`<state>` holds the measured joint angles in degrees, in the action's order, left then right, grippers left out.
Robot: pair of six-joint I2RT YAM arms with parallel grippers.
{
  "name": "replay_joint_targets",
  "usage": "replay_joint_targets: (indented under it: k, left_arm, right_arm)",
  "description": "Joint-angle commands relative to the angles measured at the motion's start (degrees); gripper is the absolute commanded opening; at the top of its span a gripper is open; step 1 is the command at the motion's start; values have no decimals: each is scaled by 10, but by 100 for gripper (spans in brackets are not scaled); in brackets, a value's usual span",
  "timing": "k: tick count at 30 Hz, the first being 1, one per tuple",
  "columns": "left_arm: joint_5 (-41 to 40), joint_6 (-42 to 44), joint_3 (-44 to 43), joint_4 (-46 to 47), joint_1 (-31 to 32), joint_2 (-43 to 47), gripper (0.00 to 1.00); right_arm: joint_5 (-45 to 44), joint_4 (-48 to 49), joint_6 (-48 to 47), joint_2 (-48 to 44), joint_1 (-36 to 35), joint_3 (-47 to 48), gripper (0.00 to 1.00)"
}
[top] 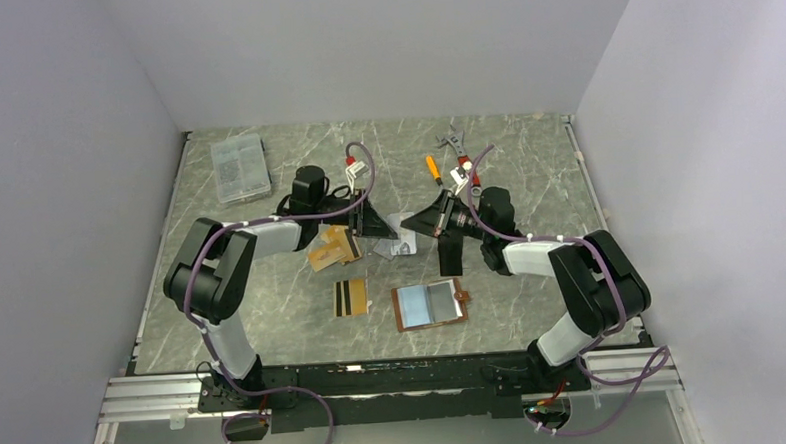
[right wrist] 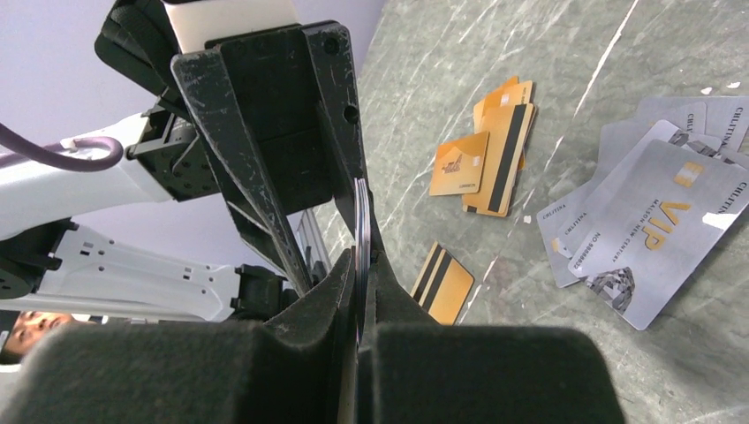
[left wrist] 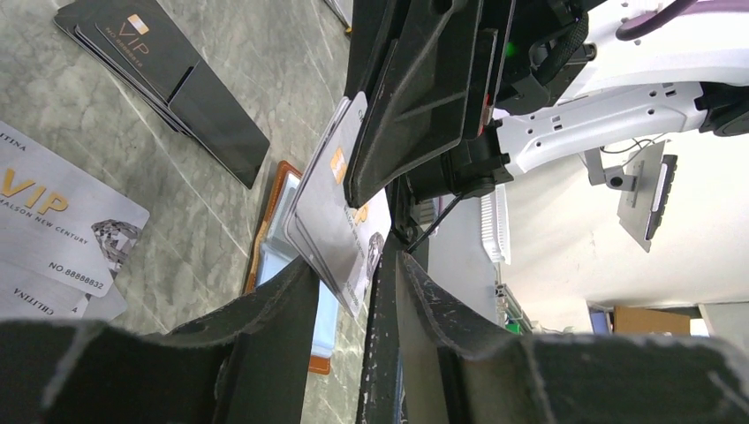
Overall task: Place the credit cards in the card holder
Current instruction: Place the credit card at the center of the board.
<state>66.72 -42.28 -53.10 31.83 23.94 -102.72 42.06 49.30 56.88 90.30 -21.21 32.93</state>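
Observation:
My right gripper (right wrist: 360, 256) (top: 439, 218) is shut on a thin stack of silver credit cards (left wrist: 340, 221), seen edge-on in the right wrist view. The stack's free end pokes between the jaws of my left gripper (left wrist: 353, 265) (top: 369, 223). Those jaws stand apart, and the cards lean on the left finger (left wrist: 291, 291). The card holder (top: 430, 304) (left wrist: 262, 234) lies open on the table, its clear sleeves facing up. Loose cards lie around: silver ones (right wrist: 654, 221) (left wrist: 53, 221), orange-gold ones (top: 332, 250) (right wrist: 495, 146), dark grey ones (left wrist: 168, 79), and a gold card with black stripes (top: 349, 297) (right wrist: 444, 283).
A clear plastic parts box (top: 239, 167) stands at the back left. A white connector (top: 355, 167), an orange screwdriver (top: 433, 168) and a red-handled adjustable wrench lie at the back centre. Grey walls close in the marble-patterned table (top: 533, 306).

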Motion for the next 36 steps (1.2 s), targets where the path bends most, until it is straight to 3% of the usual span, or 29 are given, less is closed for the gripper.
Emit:
replay_joint_targets:
  k: [1, 8, 14, 19, 22, 31, 36]
  left_arm:
    - [39, 2, -34, 39, -12, 37, 41]
    - [49, -9, -45, 47, -26, 34, 41]
    - [53, -9, -47, 46, -27, 37, 46]
    - [41, 20, -19, 11, -26, 44, 67]
    - [41, -2, 19, 44, -17, 46, 74]
    - [20, 40, 27, -14, 12, 62, 77]
    - [-13, 87, 14, -79, -4, 78, 77]
  right_arm:
    - [-7, -50, -42, -2, 0, -20, 1]
    - [2, -48, -41, 5, -2, -23, 3]
    - [10, -55, -42, 12, -3, -11, 1]
    - [6, -17, -18, -3, -2, -8, 0]
    - [1, -13, -10, -9, -2, 12, 0]
    - [18, 124, 77, 43, -2, 14, 0]
    - [29, 71, 48, 27, -2, 19, 0]
